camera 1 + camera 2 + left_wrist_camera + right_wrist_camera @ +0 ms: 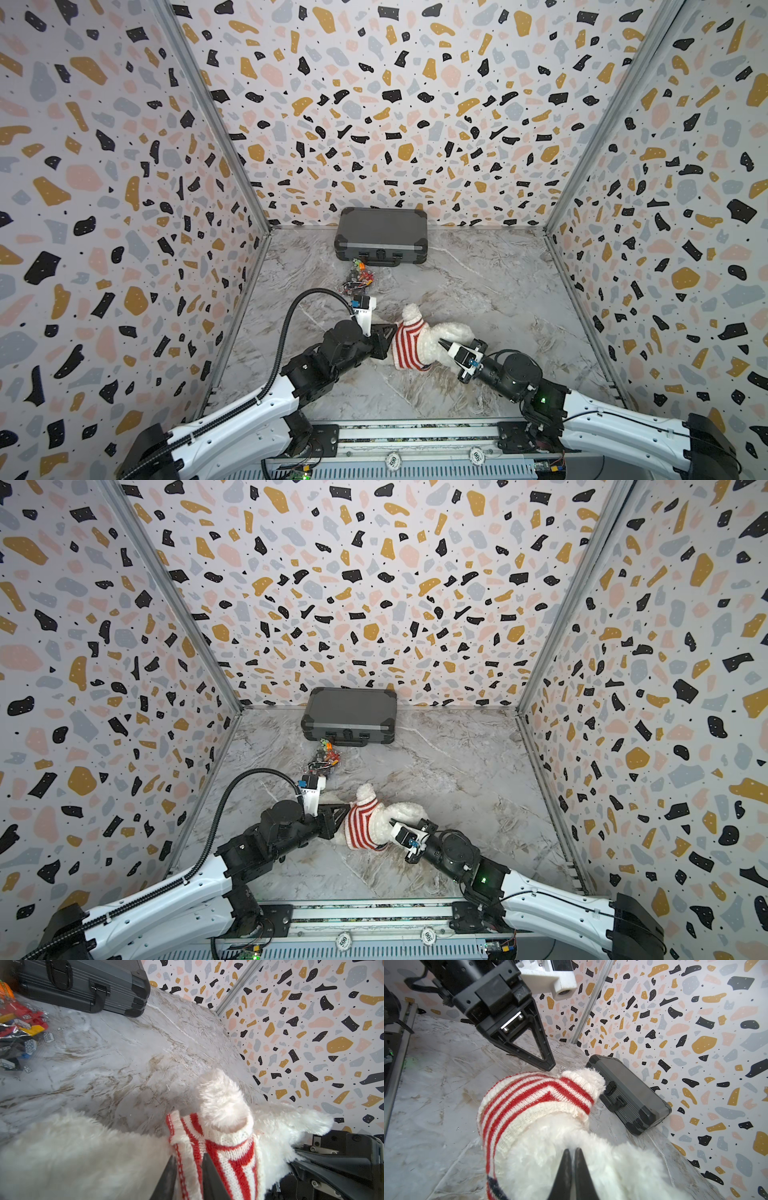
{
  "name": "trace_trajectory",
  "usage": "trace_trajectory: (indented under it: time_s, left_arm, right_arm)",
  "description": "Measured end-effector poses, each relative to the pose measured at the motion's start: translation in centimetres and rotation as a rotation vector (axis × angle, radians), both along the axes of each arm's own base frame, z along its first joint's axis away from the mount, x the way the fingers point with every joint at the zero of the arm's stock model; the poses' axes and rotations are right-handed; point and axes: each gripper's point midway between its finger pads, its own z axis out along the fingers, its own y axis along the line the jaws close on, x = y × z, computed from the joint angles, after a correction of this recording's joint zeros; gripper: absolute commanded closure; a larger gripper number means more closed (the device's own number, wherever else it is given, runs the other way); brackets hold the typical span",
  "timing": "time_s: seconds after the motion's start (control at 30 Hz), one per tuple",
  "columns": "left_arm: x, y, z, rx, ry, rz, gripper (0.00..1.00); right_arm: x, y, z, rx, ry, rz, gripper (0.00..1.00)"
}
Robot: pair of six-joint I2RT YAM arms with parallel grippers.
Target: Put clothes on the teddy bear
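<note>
The teddy bear [451, 332] [405, 812] lies on its side on the marble table, fluffy and white. A red-and-white striped sweater [409, 345] [361, 827] covers its upper half. One white limb [222, 1097] [592, 1079] pokes out of a sleeve. My left gripper [392, 332] [345, 810] [190, 1156] is still part open at the sweater's edge [187, 1167], with knit between its fingers. From the other side, my right gripper [441, 341] [392, 821] [572, 1150] is shut on the bear's fur [550, 1147] just below the sweater's hem [529, 1113]. The bear's face is hidden.
A closed grey hard case [382, 241] [349, 717] stands against the back wall. A clear bag of coloured toy bricks [357, 276] [18, 1028] lies just in front of it, close behind my left wrist. Patterned walls enclose three sides, and a metal rail [415, 428] runs along the front.
</note>
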Motion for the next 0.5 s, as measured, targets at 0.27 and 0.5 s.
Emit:
trace_trajectory:
  time_s: [0.27, 0.5]
  left_arm:
    - [0.0, -0.2, -0.8, 0.017, 0.021, -0.006, 0.81]
    - [0.1, -0.3, -1.3, 0.026, 0.032, -0.004, 0.77]
  right_arm:
    - [-0.4, 0.2, 0.0, -0.010, -0.020, 0.010, 1.00]
    - [-0.5, 0.3, 0.0, -0.014, -0.032, 0.009, 1.00]
